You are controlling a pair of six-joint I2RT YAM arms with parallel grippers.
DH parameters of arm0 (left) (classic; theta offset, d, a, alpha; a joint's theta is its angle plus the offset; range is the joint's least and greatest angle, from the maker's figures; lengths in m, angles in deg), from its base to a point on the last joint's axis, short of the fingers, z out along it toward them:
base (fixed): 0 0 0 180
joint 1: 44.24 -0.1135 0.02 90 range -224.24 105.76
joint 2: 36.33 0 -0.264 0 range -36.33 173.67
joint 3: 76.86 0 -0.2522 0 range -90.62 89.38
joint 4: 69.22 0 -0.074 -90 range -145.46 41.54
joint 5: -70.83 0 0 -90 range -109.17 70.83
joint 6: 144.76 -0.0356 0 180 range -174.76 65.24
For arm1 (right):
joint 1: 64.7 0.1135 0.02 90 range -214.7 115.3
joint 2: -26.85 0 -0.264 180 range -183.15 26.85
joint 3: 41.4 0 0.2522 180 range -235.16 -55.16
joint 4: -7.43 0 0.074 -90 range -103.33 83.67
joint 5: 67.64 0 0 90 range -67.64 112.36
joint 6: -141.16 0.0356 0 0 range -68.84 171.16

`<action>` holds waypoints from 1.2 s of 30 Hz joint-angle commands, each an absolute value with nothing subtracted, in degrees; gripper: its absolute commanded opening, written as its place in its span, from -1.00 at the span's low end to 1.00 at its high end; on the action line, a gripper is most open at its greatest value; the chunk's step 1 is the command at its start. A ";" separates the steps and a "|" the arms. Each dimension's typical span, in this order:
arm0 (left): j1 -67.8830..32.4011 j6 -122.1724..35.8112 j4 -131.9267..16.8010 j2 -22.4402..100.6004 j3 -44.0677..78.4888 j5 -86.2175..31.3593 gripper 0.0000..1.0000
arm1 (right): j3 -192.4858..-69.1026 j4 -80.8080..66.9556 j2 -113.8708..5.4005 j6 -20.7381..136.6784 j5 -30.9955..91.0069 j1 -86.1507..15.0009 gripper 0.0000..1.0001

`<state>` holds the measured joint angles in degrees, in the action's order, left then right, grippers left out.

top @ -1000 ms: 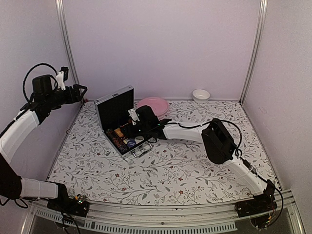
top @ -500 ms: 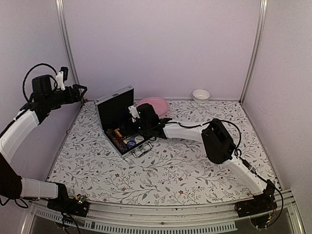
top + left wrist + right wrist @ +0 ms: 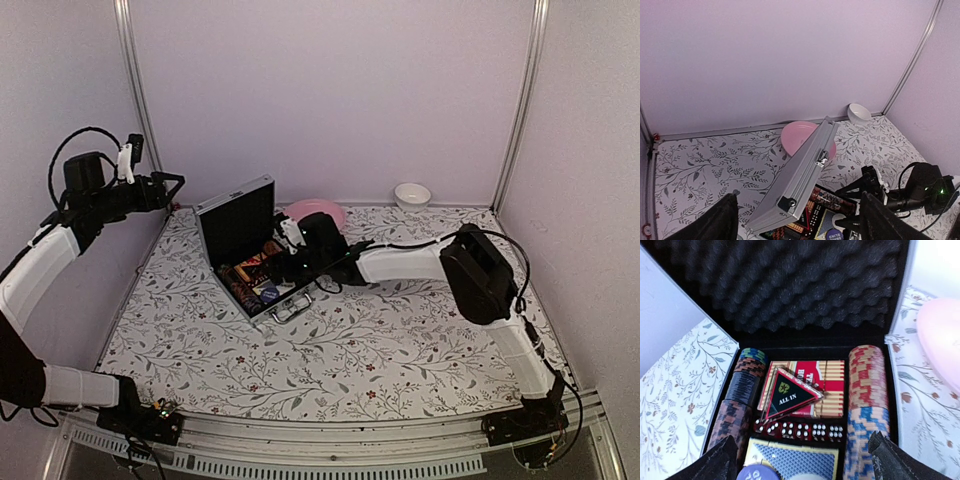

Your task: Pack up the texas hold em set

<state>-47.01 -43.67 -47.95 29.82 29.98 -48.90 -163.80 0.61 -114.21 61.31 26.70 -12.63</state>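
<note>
Case: the case [image 3: 262, 290] sat open at ten o'clock from the centre of the table [image 3: 400, 340], lid [image 3: 237, 215] propped up, handle [image 3: 290, 308] on the near side.
Packed: chips [image 3: 867, 395] at three and nine o'clock inside, triangle [image 3: 790, 392] lying on the red deck [image 3: 832, 390], dice [image 3: 800, 430] in a row below, blue deck [image 3: 790, 457] at six. Filling looked about done, I judged.
Left: lid not yet down, nothing fastened.
Right gripper: my right gripper [image 3: 802, 465] hovered low over the case's right side, fingers wide apart, holding nothing; arm stretched toward ten o'clock.
Left gripper: my left gripper [image 3: 800, 225] hung high at nine o'clock, fingers apart, empty, facing the lid's back.
</note>
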 commanded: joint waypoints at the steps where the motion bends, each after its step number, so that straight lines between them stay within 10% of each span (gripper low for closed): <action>1: -47.41 -43.45 -51.63 31.43 29.86 -59.01 0.73 | -150.56 9.94 -95.94 59.80 23.36 -13.34 0.85; 18: -42.91 -42.08 -46.10 42.42 21.35 -57.82 0.76 | -101.24 10.65 -57.21 69.97 22.93 -31.54 0.90; 36: -37.82 -38.08 -33.70 56.65 10.50 -57.94 0.66 | -91.63 15.71 -49.86 71.43 26.53 -36.99 0.90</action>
